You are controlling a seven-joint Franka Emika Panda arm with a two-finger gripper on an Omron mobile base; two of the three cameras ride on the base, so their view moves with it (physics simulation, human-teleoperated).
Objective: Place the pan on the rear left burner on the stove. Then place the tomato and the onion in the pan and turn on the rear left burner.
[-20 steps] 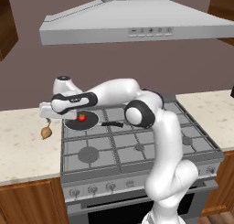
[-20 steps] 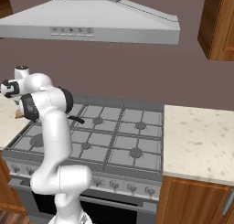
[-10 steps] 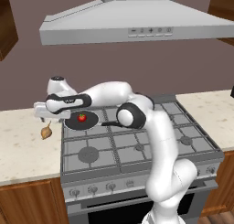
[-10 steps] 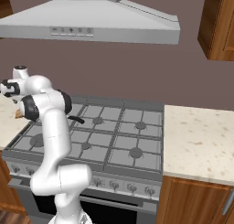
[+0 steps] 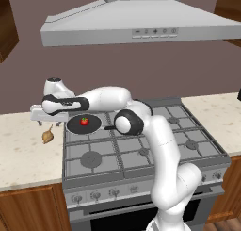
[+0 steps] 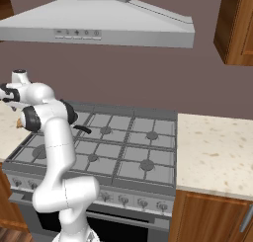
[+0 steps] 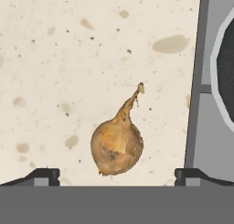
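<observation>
One item was left: the onion (image 7: 116, 147) lay on the counter (image 7: 68, 58) beside the stove (image 5: 141, 150). My gripper (image 7: 117, 175) hovered above, jaws apart. I judged a straight descent around the bulb best.

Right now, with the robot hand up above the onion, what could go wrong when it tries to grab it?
1. The onion is round and lies on its side on the counter, so it might roll or squirt away from the open gripper as it closes.
2. Its thin stalk points toward the stove edge; pinching just the stalk would likely give a weak hold.
3. The pan already holds the tomato, so a dropped onion could knock it.
</observation>
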